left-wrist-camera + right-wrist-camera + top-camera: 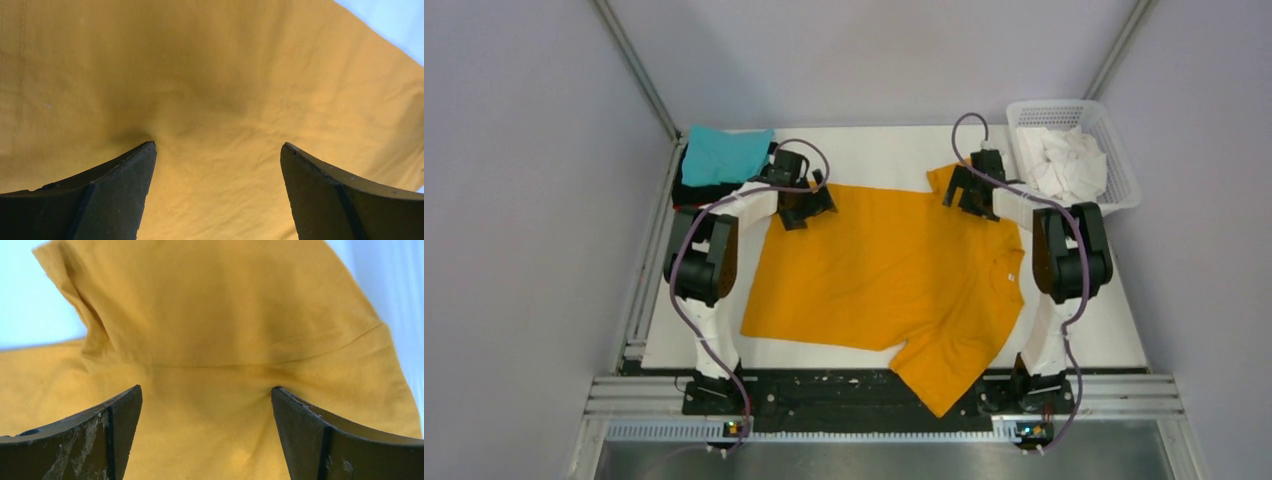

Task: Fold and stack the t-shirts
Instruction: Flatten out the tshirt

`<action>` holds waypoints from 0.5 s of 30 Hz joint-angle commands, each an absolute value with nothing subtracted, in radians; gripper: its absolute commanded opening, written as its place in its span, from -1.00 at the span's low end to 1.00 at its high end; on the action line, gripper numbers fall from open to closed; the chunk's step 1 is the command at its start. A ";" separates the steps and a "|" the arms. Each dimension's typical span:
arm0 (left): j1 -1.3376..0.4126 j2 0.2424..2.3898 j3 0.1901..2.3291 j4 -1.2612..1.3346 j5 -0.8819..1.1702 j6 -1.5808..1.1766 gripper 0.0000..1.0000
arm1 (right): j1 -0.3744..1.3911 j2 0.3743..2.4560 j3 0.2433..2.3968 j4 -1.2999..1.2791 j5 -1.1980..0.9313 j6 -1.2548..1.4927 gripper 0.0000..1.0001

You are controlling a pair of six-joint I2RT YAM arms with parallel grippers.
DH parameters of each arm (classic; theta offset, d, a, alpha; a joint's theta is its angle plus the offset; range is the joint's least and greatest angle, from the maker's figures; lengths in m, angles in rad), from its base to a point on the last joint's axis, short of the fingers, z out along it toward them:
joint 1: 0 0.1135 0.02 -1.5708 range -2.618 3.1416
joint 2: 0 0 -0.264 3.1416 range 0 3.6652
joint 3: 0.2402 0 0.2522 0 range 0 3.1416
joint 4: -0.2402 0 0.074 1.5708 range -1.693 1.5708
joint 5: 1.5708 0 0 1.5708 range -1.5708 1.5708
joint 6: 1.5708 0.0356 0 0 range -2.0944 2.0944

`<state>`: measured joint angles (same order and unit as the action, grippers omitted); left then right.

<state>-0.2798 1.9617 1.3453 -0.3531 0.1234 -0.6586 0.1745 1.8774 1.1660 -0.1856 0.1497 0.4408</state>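
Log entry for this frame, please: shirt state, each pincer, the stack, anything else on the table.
orange t-shirt: spread flat, one sleeve over the near table edge
left pincer: open, tips on the shirt's far-left corner
right pincer: open, tips on the far sleeve
stack: teal t-shirt on black t-shirt, far-left corner
basket: far right, holds white cloth

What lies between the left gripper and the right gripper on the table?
Only the mustard-orange t-shirt: its flat cloth spans from the left gripper to the right gripper, as the top view shows.

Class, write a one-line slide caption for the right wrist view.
Open right hand spread over a sleeve of the mustard-orange t-shirt.
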 commanded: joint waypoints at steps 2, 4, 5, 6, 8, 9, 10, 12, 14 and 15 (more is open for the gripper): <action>-0.239 2.070 1.411 -0.293 0.160 -0.678 0.98 | 0.124 2.086 1.399 -0.259 0.097 0.389 0.98; -0.228 2.102 1.453 -0.298 0.174 -0.691 0.98 | 0.107 2.149 1.510 -0.289 0.074 0.366 0.97; -0.227 2.115 1.470 -0.299 0.176 -0.691 0.98 | 0.097 2.179 1.557 -0.300 0.059 0.353 0.97; -0.227 2.125 1.492 -0.299 0.178 -0.692 0.98 | 0.087 2.209 1.598 -0.311 0.040 0.338 0.98; -0.227 2.145 1.513 -0.287 0.187 -0.688 0.98 | 0.071 2.263 1.685 -0.345 0.013 0.315 0.98; -0.227 2.153 1.529 -0.286 0.182 -0.688 0.98 | 0.069 2.280 1.719 -0.362 0.011 0.305 0.98; -0.227 2.159 1.545 -0.285 0.180 -0.687 0.98 | 0.068 2.287 1.746 -0.372 0.010 0.291 0.97; -0.227 2.169 1.585 -0.299 0.178 -0.680 0.98 | 0.068 2.286 1.779 -0.379 0.004 0.266 0.98; -0.228 2.159 1.616 -0.325 0.180 -0.675 0.98 | 0.068 2.271 1.812 -0.412 -0.040 0.249 0.98; -0.229 2.142 1.616 -0.329 0.183 -0.674 0.98 | 0.070 2.254 1.825 -0.434 -0.052 0.243 0.98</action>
